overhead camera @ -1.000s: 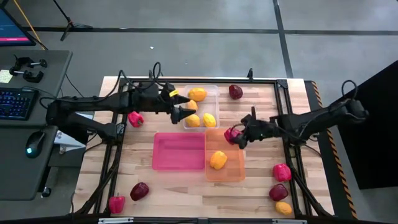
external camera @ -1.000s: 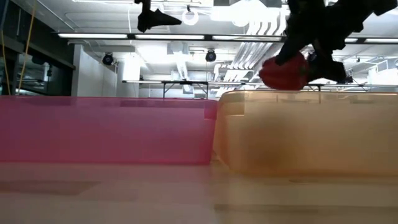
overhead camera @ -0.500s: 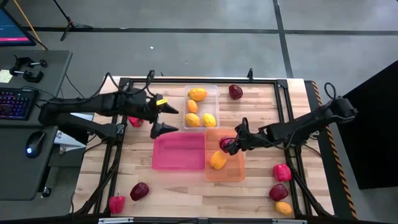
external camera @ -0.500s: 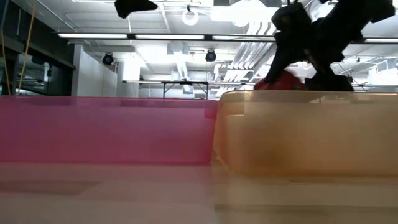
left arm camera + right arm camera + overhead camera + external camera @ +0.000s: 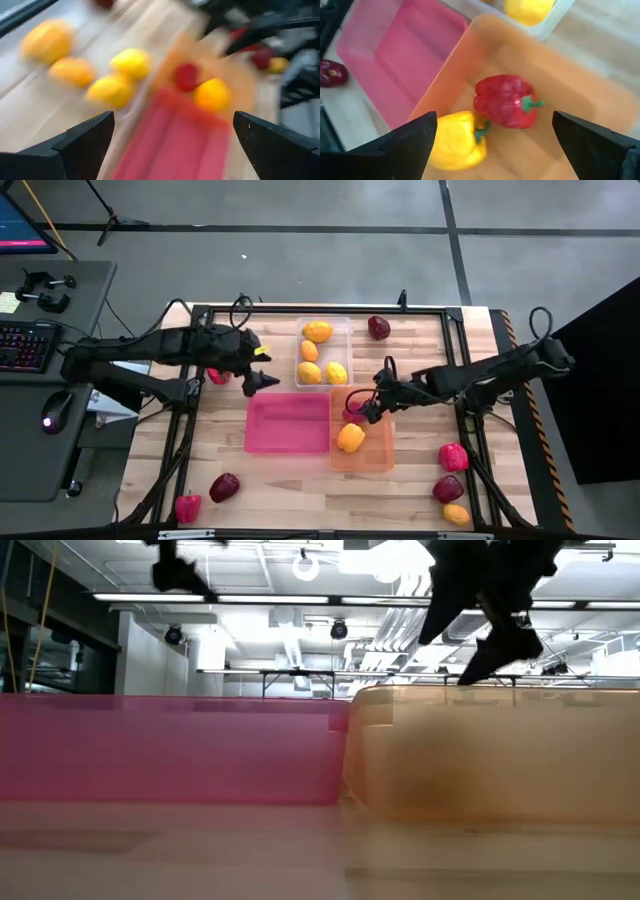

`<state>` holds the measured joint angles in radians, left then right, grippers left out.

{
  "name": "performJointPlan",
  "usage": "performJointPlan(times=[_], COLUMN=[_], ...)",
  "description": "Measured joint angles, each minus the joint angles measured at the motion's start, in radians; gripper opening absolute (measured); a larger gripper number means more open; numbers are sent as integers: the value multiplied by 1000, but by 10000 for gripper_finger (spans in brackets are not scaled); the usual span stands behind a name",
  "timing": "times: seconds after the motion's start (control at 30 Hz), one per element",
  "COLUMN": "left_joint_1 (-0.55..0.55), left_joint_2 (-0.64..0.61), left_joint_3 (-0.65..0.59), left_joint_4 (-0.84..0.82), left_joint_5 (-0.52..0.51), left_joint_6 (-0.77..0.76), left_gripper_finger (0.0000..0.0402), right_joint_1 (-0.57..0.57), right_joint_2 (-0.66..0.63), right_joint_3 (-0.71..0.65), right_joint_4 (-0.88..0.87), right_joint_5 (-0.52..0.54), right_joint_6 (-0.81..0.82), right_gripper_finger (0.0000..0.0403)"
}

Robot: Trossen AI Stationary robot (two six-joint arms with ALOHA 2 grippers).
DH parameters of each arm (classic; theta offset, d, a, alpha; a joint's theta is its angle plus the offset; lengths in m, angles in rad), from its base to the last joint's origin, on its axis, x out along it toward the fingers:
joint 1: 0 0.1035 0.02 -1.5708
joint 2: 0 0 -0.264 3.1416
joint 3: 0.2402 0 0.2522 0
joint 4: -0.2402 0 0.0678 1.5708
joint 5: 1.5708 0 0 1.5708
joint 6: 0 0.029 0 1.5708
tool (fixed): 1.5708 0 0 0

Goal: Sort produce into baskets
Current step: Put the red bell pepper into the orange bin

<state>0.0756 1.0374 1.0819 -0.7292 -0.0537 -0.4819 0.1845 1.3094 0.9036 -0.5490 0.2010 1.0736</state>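
My right gripper hangs over the orange bin, above its far end, jaws spread wide and holding nothing. Under it a red pepper lies on the bin floor, clear of my fingers, with a yellow pepper just beside it, their sides about touching.

My left gripper sits above the table near the far left corner of the pink bin, jaws also spread and empty. A red piece shows just in front of that arm.

The pink bin lies against the orange bin's left side and has nothing in it. The clear bin stands behind them toward the table's far edge, with 4 yellow-orange pieces inside. 1 maroon piece rests on the table just right of the clear bin.

Near the front left corner lie a maroon one and a red pepper. Near the front right corner sit a red pepper, a maroon piece and an orange one.
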Motion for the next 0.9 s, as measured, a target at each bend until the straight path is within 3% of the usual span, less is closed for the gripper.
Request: performJointPlan(times=[0.17, 0.3, 0.53, 0.9], left_joint_1=[129, 192, 229, 392], left_joint_2=[52, 86, 91, 129], left_joint_3=[52, -26, -264, -386], left_joint_4=[-388, -565, -546, -382], left_joint_5=[-91, -168, -240, -214], left_joint_6=[-104, -171, -324, -179], left_gripper_finger=[395, 395, 395, 395], right_joint_1=[-9, -28, -50, -95], right_joint_2=[-29, -29, -28, -28], right_joint_3=[54, 59, 48, 48], right_joint_4=[-87, -65, -52, -11], right_joint_5=[82, 96, 102, 126], right_joint_6=[-110, -143, -141, -185], right_gripper_finger=[384, 384, 384, 384])
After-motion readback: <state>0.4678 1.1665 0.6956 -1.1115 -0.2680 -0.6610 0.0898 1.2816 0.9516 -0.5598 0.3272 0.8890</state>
